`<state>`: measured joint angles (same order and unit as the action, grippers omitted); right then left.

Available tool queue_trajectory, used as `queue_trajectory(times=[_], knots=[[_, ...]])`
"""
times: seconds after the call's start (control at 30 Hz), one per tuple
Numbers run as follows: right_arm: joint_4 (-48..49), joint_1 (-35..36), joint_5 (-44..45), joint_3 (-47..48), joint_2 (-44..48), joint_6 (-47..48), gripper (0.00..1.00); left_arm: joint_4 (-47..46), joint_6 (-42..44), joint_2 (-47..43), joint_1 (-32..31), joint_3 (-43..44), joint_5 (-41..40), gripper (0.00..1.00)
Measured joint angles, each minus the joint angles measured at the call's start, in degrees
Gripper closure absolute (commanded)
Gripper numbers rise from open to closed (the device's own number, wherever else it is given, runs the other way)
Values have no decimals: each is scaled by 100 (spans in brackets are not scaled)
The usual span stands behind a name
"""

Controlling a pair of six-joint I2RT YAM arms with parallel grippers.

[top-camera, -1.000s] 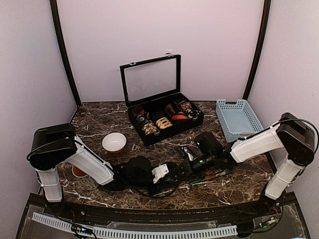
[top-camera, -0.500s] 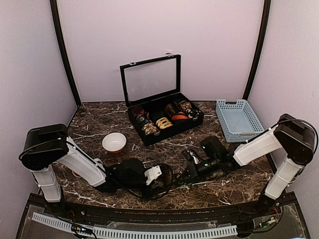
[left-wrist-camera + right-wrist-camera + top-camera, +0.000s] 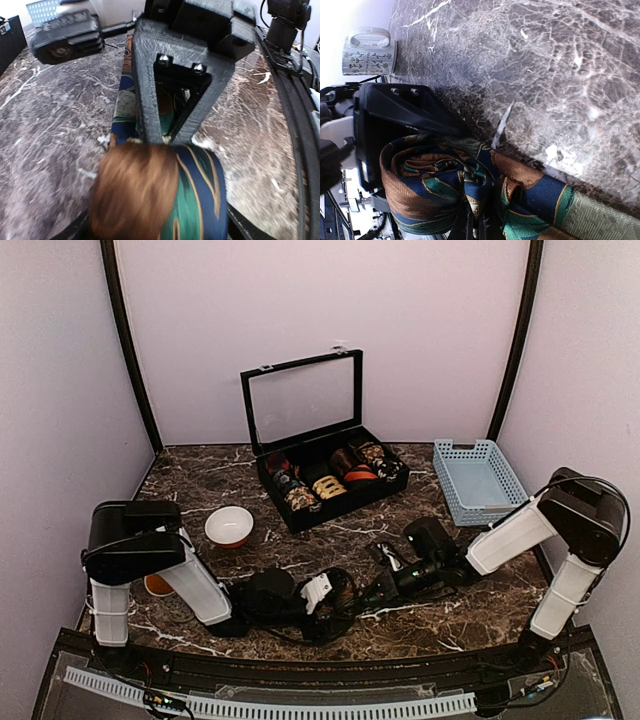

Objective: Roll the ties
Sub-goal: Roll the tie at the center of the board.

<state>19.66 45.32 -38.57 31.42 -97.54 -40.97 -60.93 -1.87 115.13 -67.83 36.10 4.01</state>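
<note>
Little legible text (some on the mug) —

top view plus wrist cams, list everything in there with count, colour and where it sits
table: one, dark brown marble, under everything
box: one, black, clear lid up, back centre
coils: several, mixed colours, in the box's compartments
basket: one, light blue, back right
bowl: one, white, left of centre
mug: one, pale with dark pattern, left side, beyond the left claw
tie: one, navy, green and brown, front centre, partly rolled
left claw: one, black, front centre, open around the roll
right claw: one, dark grey, front centre, shut on the tie at the roll
</note>
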Motion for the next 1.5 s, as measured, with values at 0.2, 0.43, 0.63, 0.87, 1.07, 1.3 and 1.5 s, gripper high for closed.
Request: queue_trajectory(times=[0.2,0.43,0.63,0.87,1.07,1.3,1.5], knots=[[105,0,-13,-17,-28,-11,99,-284,-50,651,-17,662,-63,59],[31,-33,87,-50,142,-55,70,114,26,518,-22,739,-70,73],[-339,-44,57,-55,614,-122,55,1244,308,-190,-22,490,-90,73],[-341,330,-153,363,651,-313,52,1928,581,-459,-22,535,-85,72],[-304,514,-190,590,354,-404,58,2055,623,-459,-22,610,-44,72],[-240,562,-216,640,74,-345,97,2155,660,-461,-22,651,-35,72],[-173,514,-236,605,90,-310,100,2212,664,-487,-20,651,-17,65]])
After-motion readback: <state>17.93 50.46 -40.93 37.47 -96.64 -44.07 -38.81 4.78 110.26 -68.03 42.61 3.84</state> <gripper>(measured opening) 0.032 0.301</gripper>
